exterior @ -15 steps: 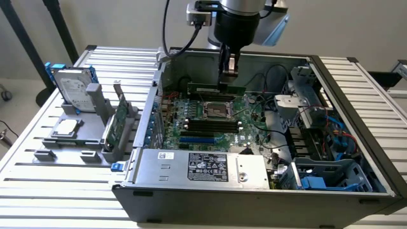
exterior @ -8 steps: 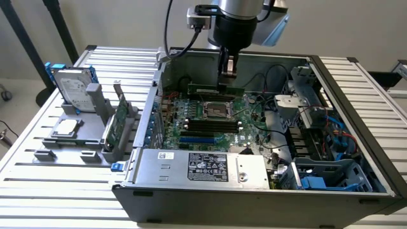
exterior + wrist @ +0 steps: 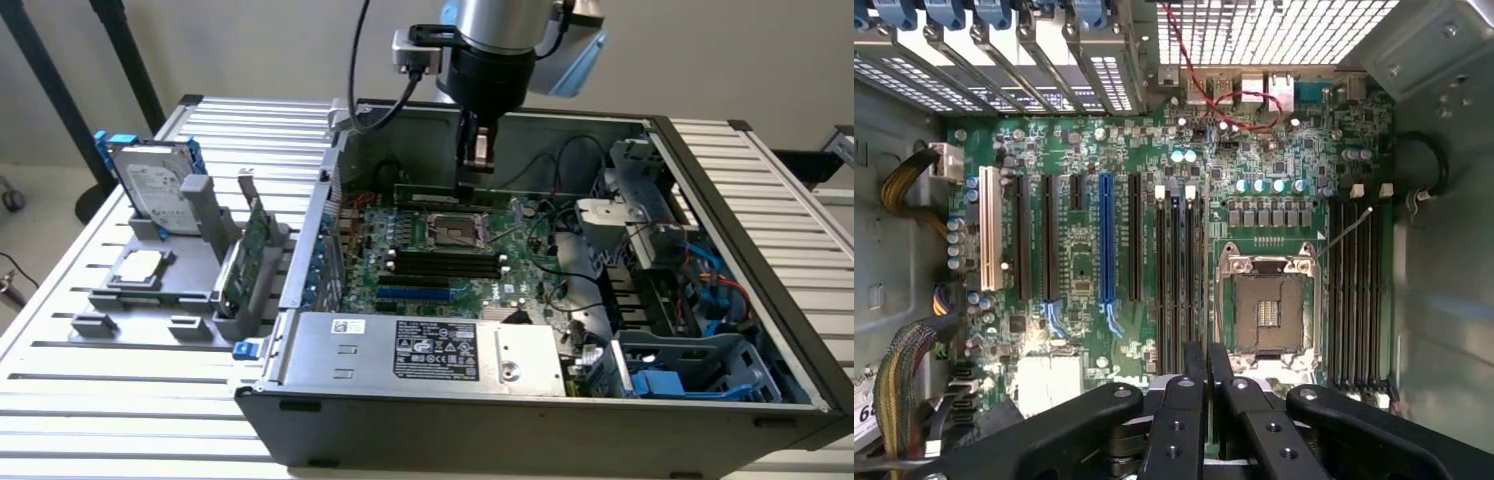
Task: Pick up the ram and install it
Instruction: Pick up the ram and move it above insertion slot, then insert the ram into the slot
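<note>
Far out to the exterior view's left of the fingers (image 3: 1179,430), outside the computer case (image 3: 534,430), we see a hard drive (image 3: 147,175) and a broad green card (image 3: 238,265) standing in a gray holder (image 3: 160,300). Neither is our part.

Closer in, the ram (image 3: 430,190) hangs in the gripper's fingers, above the motherboard (image 3: 387,250). It reaches out to the exterior view's left and right of the fingers and lower than their tips. The CPU socket (image 3: 451,228) lies between it and a bank of black empty slots (image 3: 441,262).

The gripper (image 3: 477,168) hangs over the board inside the case. In the wrist view the gripper (image 3: 1206,350) has its fingers drawn together to a thin slit, with the ram held between them. The tips grip the stick.

To the exterior view's right of the fingers sit cables and a drive cage (image 3: 694,370) with blue parts, well apart from the work.

We judge the pick-up done and the stick still held above the board, so the step in hand is bringing it to its slot. It has yet to click home. Any later press would call for the closed tips square over the stick's top edge. The push should go straight down, without tilting the stick sideways.
</note>
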`<state>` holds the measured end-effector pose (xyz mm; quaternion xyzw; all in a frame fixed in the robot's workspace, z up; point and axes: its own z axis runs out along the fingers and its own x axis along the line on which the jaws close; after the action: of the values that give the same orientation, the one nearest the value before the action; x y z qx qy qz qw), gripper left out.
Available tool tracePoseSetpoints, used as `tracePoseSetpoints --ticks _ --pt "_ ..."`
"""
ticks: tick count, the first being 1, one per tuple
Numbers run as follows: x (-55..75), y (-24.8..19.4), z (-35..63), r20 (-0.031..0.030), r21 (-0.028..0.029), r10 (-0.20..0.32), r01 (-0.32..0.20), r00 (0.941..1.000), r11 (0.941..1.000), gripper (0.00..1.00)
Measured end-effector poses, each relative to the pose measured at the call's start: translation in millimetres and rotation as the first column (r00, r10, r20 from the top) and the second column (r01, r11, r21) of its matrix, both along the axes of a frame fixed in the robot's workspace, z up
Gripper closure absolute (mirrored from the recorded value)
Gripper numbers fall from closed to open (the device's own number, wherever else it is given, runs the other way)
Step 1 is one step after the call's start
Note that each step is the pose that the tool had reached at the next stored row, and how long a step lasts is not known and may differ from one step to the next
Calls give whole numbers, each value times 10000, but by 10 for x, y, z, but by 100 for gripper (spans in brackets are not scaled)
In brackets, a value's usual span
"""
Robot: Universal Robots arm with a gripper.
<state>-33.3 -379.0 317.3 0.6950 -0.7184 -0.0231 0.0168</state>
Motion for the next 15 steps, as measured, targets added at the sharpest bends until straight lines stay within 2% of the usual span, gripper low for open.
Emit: tracePoseSetpoints --ticks 15 --pt "2 0 -11 1 0 -1 1 10000 10000 87"
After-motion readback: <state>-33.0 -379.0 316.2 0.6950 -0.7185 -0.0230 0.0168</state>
